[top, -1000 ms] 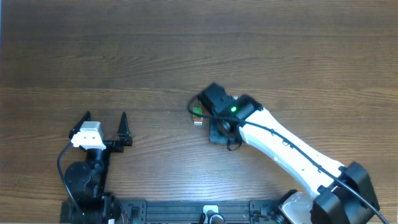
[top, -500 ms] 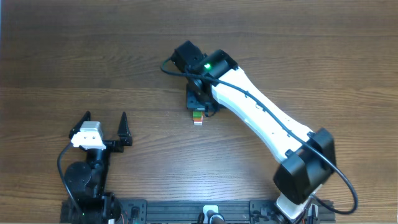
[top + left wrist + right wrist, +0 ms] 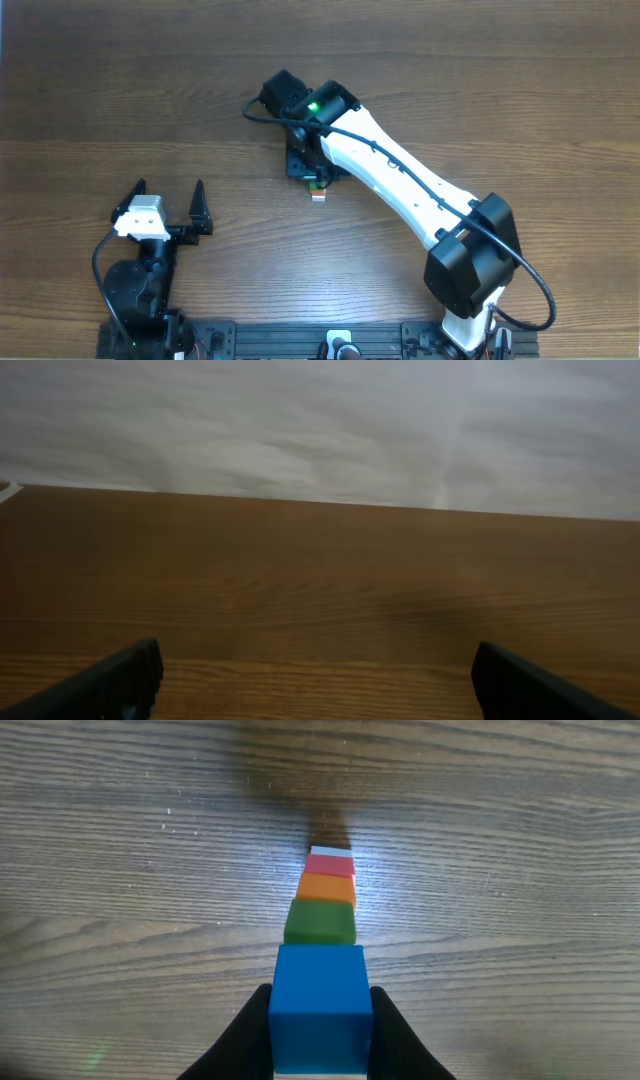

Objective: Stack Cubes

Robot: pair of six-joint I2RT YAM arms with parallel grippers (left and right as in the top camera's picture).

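Brown wood-grain tabletop [image 3: 520, 90], seams between planks running across the top view. Beyond its far edge, a plain pale wall [image 3: 300, 430] crossed by soft, faint shadows.

Even light, with glare on the table [image 3: 410, 900] beside the cubes [image 3: 325, 888].

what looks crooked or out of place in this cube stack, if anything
Nothing stands out. The white cube, red cube, orange cube and green cube form one straight column on the table, and the right pincer holds the blue cube level, in line with them.
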